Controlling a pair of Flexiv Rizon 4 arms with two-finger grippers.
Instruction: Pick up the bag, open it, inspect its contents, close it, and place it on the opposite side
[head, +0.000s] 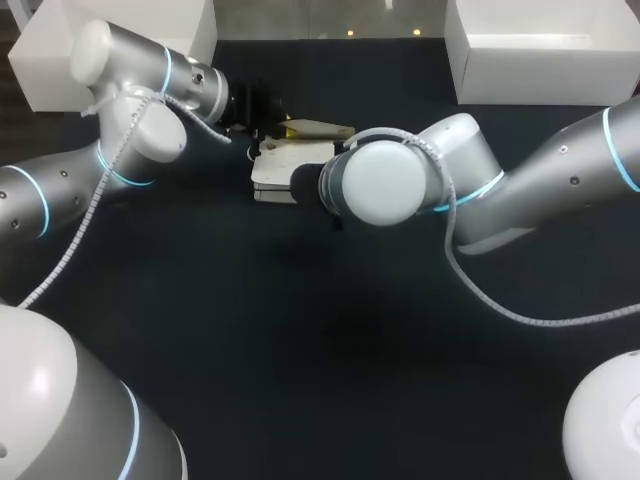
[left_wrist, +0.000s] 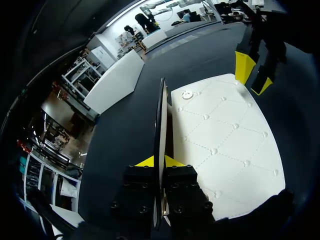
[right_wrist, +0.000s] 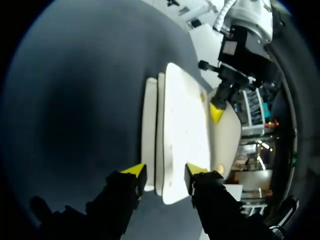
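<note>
- Grip first: left jaws are pinched together on the flap (left_wrist: 161, 117) of the bag (left_wrist: 225, 150), w/ the flap's thin edge caught btwn the yellow tips.
- Right jaws stand apart w/ the bag's near end btwn them. They're still closing, so I'd call that not yet clamped on the body.
- Flap stands up off the white quilted body, approx square to it in the left wrist view. By my read the opening step is under way, not finished.
- Bag is at mid-worktop (head: 300, 330) btwn your two arms. Left arm (head: 150, 95) is at its far end, and right arm (head: 520, 180) covers part of it in the head view.
- Contents: no view shows the inside, so inspection isn't done yet.
- Left for you: swing flap fully open, look inside, close it, then set bag on the opposite side.
</note>
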